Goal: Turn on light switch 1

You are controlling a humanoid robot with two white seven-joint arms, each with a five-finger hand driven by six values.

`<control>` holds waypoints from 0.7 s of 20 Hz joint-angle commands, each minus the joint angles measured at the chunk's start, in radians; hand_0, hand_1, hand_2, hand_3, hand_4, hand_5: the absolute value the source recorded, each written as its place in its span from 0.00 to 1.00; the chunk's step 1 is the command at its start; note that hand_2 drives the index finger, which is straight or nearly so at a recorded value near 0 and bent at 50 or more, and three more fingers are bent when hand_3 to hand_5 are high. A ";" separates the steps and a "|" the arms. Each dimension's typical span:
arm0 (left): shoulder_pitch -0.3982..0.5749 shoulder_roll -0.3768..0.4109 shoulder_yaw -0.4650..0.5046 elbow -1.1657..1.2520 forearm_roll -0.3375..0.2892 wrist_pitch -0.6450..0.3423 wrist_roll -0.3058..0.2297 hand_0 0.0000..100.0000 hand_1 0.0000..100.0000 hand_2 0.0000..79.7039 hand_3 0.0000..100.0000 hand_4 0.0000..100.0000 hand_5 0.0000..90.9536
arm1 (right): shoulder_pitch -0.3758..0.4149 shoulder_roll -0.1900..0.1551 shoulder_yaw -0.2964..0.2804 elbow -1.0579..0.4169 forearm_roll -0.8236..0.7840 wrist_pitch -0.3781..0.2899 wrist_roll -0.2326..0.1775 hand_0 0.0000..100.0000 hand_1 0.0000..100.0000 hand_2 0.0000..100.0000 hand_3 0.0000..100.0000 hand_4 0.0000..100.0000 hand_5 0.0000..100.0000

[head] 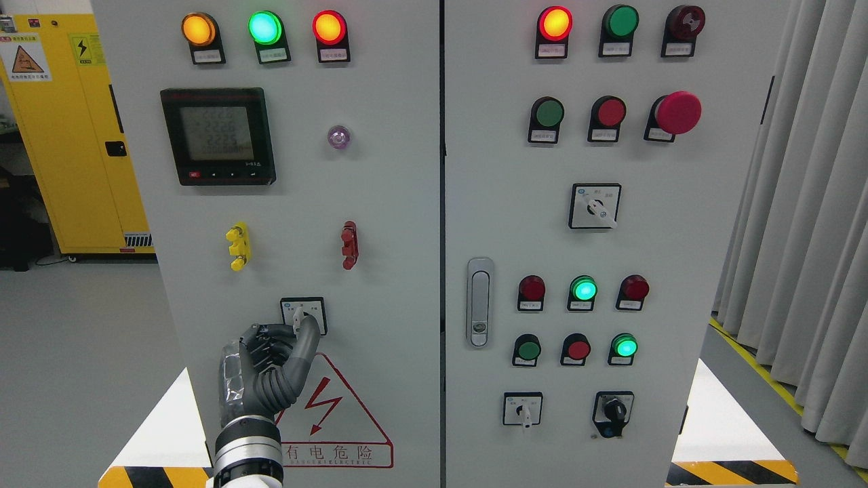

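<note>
Left hand point(271, 362) is raised against the grey cabinet panel point(393, 203), its dark fingers point(306, 339) closed around the white knob of the rotary switch point(303, 315). That switch is seen as a small square, black-framed white plate, set low on the left door, below the yellow point(238, 246) and red handles point(349, 245) and just above the red warning triangle point(332, 413).

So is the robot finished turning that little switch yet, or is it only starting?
Only starting, it seems. Done: the left hand has reached the rotary switch low on the left cabinet door. In hand: its fingers are pinched around the switch's knob. Left: whether the knob has been turned cannot be told from this view, and afterwards the hand must let go. The right hand is out of sight.
</note>
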 commanded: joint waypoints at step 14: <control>0.000 0.001 -0.003 0.000 0.002 -0.001 -0.003 0.38 0.61 0.75 0.87 0.90 0.96 | 0.000 0.000 0.000 0.000 0.000 -0.001 0.001 0.00 0.50 0.04 0.00 0.00 0.00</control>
